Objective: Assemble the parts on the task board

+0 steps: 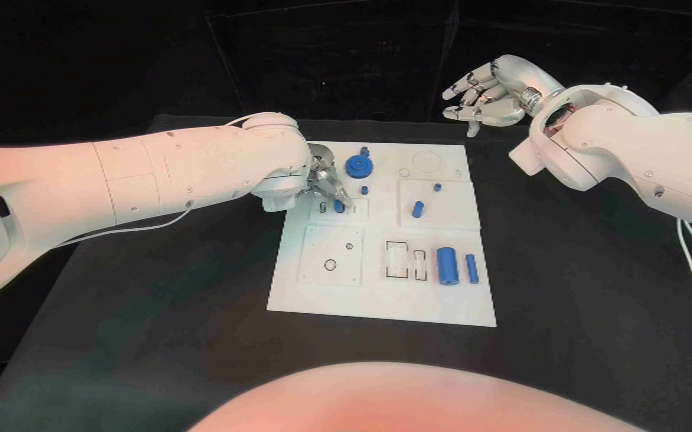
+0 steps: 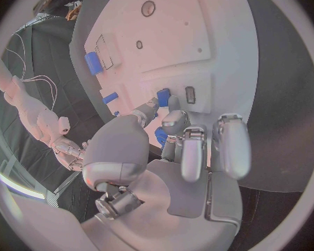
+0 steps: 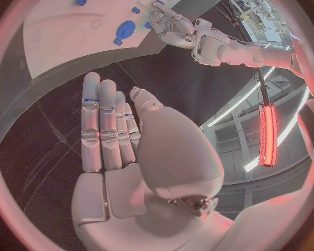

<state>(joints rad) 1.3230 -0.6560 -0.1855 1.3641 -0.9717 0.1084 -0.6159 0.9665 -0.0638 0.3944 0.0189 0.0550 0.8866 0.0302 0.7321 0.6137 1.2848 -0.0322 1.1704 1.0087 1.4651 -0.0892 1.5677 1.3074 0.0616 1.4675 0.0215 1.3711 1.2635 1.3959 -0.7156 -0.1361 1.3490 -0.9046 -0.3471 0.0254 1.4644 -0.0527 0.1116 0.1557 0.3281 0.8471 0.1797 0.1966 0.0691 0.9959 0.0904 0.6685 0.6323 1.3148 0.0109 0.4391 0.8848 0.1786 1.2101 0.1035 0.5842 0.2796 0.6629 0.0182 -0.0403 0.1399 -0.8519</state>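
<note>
Black bench [image 1: 159,302] carries the board [image 1: 325,292]. Left hand [image 1: 320,184] pinches a small blue part [image 1: 339,206] at the board's upper-left recess. Right hand [image 1: 490,92] hovers off the board, fingers spread, holding nothing. Recommended: align the part squarely over its slot, then press straight down without tilting.

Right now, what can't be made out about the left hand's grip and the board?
- Left hand: whether its fingertips grip the small blue part; head view, the fingers partly cover it.
- Second blue part: left wrist view, mostly behind the fingers.
- Task board markings: too small to read.
</note>
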